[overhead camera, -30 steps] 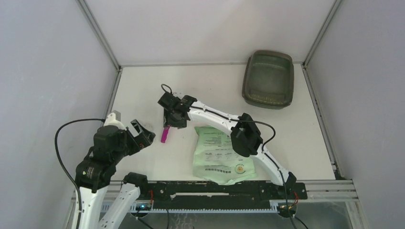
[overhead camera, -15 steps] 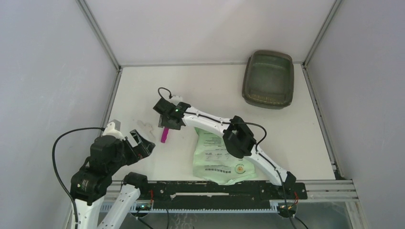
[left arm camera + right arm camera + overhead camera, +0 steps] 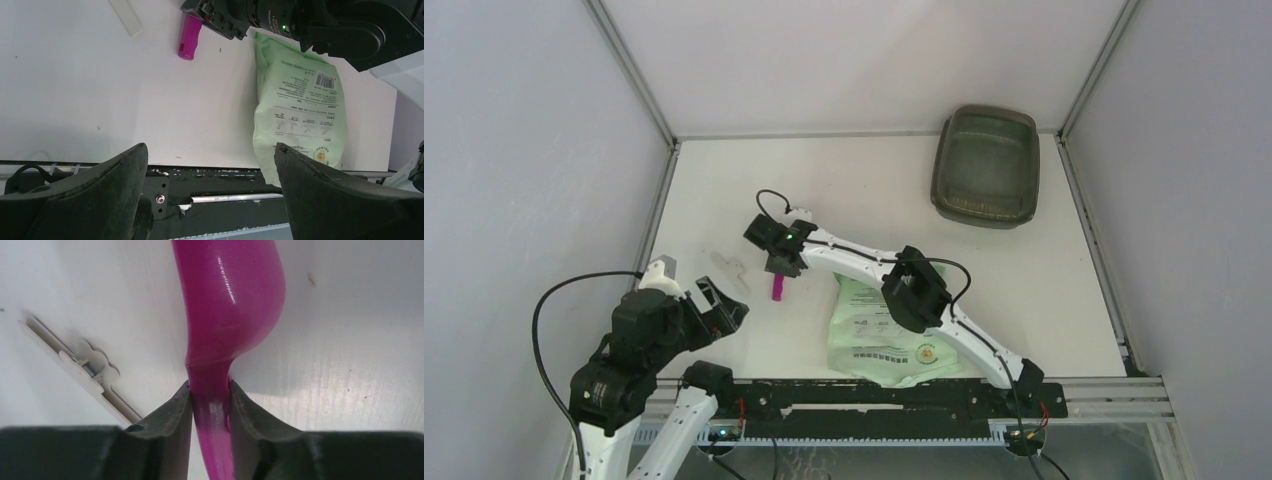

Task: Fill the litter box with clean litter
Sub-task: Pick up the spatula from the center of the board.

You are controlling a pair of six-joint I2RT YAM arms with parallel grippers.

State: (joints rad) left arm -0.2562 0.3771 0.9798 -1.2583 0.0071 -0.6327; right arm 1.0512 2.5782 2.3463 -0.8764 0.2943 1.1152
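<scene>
The litter box (image 3: 939,172), a dark grey-brown tray, sits at the far right corner of the table. No clean litter shows as loose grains. A light-green printed bag (image 3: 879,330) (image 3: 300,115) lies flat near the front edge. My right gripper (image 3: 776,262) (image 3: 210,387) reaches left of the bag and is shut on the narrow handle of a magenta scoop (image 3: 778,288) (image 3: 230,305) (image 3: 189,37) resting on the table. My left gripper (image 3: 719,305) (image 3: 211,150) hangs open at the near left, holding nothing.
A small white clip (image 3: 727,268) (image 3: 80,367) (image 3: 126,17) lies on the table just left of the scoop. Grey walls enclose the table on three sides. The black mounting rail (image 3: 874,395) runs along the near edge.
My right jaws have closed onto the scoop's handle, and the scoop has shifted slightly. My left arm has drawn back towards the near left, uncovering the white clip.
</scene>
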